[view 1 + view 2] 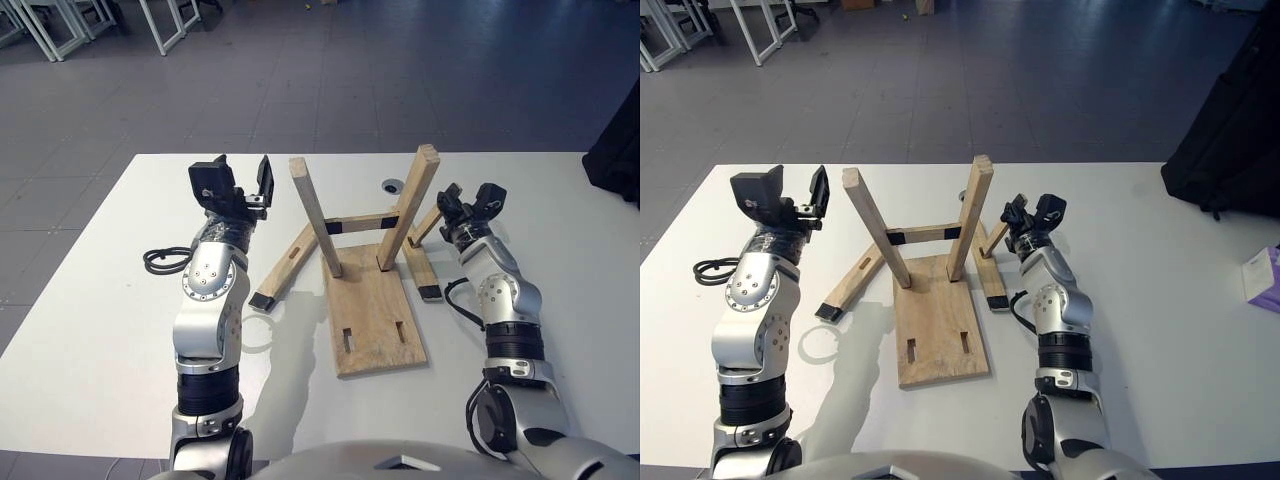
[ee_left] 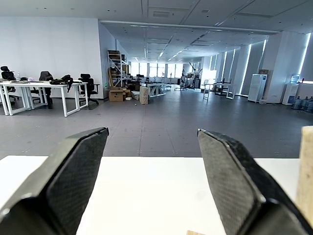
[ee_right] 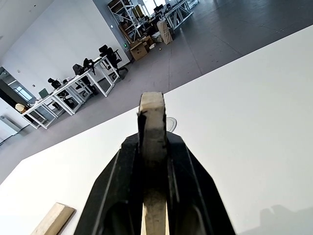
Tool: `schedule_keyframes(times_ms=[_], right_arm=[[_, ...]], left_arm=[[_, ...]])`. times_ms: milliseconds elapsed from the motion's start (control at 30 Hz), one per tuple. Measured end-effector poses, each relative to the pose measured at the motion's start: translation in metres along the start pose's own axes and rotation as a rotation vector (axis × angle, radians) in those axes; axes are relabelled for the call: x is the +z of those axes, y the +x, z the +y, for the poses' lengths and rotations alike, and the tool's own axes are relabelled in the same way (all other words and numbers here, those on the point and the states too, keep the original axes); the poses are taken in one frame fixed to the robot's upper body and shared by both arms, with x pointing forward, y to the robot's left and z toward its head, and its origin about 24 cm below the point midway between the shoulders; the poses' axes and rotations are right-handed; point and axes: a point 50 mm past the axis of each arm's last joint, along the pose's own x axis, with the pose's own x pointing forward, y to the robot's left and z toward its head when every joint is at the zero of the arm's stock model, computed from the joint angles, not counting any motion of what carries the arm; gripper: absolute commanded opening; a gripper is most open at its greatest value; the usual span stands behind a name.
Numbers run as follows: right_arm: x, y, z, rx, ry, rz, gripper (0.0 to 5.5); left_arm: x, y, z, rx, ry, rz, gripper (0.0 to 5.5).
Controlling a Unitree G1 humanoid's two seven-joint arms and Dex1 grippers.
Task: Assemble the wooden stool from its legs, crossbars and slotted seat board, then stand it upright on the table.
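The slotted seat board [image 1: 375, 320] lies flat mid-table. Two legs [image 1: 315, 215] [image 1: 410, 205] stand on its far end, joined by a black-tipped crossbar [image 1: 360, 222]. A third leg [image 1: 285, 265] lies left of the board, and a fourth leg [image 1: 422, 272] lies along its right edge. My right gripper [image 1: 468, 205] is shut on a short wooden crossbar [image 3: 151, 122] that slants down toward the right upright leg. My left gripper [image 1: 238, 185] is raised left of the upright legs, open and empty, with its fingers [image 2: 73, 181] wide apart.
A coiled black cable [image 1: 165, 258] hangs from my left arm. The cable's shadow makes a ring [image 1: 818, 345] near my left arm. A round grommet hole [image 1: 392, 185] is behind the legs. A purple box [image 1: 1265, 275] stands at the far right edge.
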Motion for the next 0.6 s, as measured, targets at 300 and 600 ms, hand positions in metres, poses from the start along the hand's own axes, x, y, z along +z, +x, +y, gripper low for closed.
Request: schedule_keyframes(times_ms=[300, 600], right_arm=[[0.005, 0.003, 0.001, 0.003, 0.016, -0.01, 0.41], [-0.006, 0.004, -0.005, -0.001, 0.041, 0.001, 0.41]], left_arm=[[-0.001, 0.0, 0.0, -0.004, 0.001, 0.003, 3.38], [-0.004, 0.001, -0.001, -0.009, 0.0, 0.017, 3.38]])
